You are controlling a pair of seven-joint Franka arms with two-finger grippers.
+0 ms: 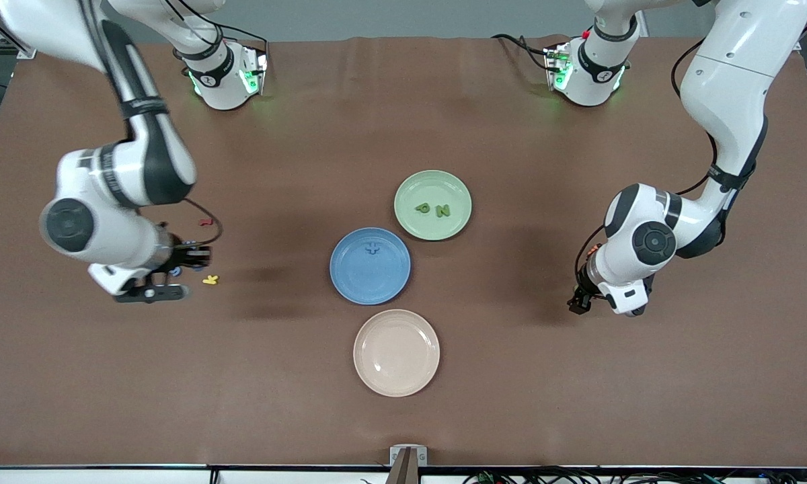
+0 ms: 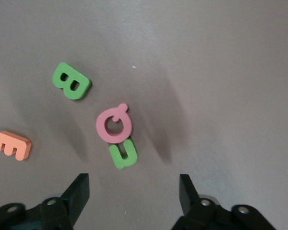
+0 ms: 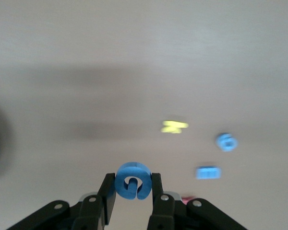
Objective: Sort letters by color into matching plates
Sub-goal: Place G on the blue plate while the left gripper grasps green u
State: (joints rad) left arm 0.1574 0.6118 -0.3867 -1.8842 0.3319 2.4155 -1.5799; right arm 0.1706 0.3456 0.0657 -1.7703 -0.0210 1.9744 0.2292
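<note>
Front view, for your count: green plate (image 1: 433, 204) holds P (image 1: 422, 208) and N (image 1: 442, 211); blue plate (image 1: 370, 265), near it, holds the plus (image 1: 372, 249). Left wrist view: your left gripper (image 2: 134, 191) hangs fingers apart over green U (image 2: 123, 153); green B (image 2: 71, 81) lies near. Right wrist view: your right gripper (image 3: 133, 189) is clamped on blue G (image 3: 132, 180).

Brown table (image 1: 403, 101) under three plates (image 1: 396, 352) (scattered foam letters (image 1: 210, 279) alongside)
</note>
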